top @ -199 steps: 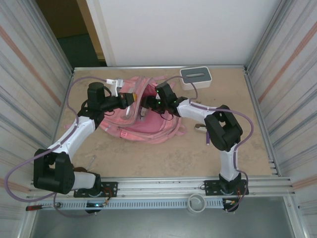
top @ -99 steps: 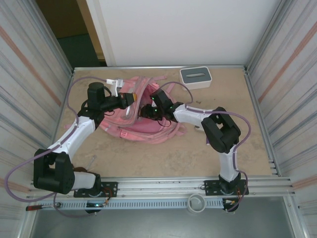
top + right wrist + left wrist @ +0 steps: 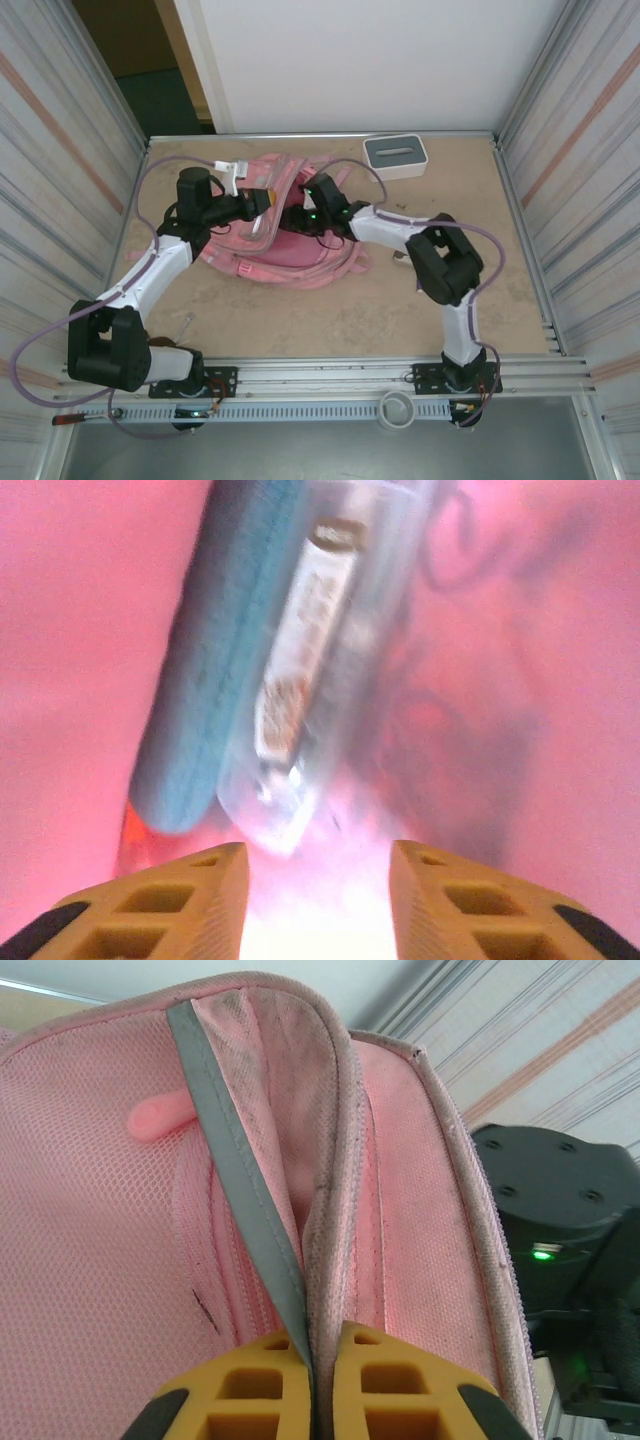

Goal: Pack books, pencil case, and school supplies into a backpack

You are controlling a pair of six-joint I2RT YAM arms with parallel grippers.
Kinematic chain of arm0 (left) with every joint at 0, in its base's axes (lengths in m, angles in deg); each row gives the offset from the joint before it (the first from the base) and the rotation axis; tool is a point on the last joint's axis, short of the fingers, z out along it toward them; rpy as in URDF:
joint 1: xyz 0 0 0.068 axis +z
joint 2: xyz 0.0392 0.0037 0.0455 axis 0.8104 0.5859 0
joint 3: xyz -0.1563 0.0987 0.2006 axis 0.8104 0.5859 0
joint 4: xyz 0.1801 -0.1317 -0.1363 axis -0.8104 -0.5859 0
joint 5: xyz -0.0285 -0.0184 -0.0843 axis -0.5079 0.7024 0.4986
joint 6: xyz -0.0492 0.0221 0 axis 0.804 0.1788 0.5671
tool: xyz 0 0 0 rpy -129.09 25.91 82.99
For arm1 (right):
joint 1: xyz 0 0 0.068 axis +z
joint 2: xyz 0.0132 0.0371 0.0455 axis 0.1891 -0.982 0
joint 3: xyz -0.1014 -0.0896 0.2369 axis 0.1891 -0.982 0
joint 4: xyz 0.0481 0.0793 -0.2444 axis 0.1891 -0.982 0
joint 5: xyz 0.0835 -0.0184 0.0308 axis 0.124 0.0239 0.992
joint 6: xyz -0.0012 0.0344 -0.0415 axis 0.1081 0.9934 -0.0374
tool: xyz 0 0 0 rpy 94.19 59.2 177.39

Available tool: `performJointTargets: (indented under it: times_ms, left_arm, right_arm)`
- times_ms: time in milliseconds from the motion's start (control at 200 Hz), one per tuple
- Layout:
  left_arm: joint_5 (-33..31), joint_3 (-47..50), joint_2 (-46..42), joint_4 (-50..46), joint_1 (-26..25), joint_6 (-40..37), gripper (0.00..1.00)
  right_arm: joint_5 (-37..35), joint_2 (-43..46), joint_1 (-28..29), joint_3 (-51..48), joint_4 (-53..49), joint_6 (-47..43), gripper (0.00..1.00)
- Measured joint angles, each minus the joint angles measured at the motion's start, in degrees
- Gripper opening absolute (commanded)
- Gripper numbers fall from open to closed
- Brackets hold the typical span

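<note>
Now the right tool [image 3: 318, 865] stands with its yellow fingers apart and nothing between them, inside the mouth of the backpack [image 3: 300, 262]. Over the last second it dipped further into the opening and has shifted a little toward 7 o'clock, which I read as a drop just made. Ahead of it, at 12 o'clock in the wrist view, lies a clear packet [image 3: 300, 670], glossy and rounded, with white-and-dark print. Beside that, at 10 o'clock, is a long blue-green thing [image 3: 205, 670], matte and ribbed; the blur hides what it is. Both rest on soft pink lining, so some supplies seem to be packed already. The left tool [image 3: 312, 1385] has not moved: it stays clenched on the bag's rim, pinching grey tape and pink mesh, holding the mouth open from 9 o'clock. The backpack is limp woven fabric, scuffed at the seams, slumped at 11 o'clock on the speckled tan desk [image 3: 330, 320]. A hard white box [image 3: 396, 155] with a grey slotted top sits apart at 1 o'clock.
</note>
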State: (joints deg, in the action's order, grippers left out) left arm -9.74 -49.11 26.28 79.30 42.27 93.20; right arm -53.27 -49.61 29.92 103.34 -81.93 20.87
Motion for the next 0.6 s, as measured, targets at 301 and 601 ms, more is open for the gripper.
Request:
performJointTargets:
  times_ms: [301, 601]
  left_arm:
    - [-4.92, -1.49, 5.25, -0.85, -6.47, -1.81, 0.16]
    - [-11.8, -3.8, 8.17, -6.01, -11.47, -7.1, 0.61]
  right_arm:
    - [-9.9, 25.7, -6.27, -17.81, -6.49, -7.02, 0.65]
    - [-18.45, 33.22, -8.33, -23.41, -9.09, -9.88, 0.71]
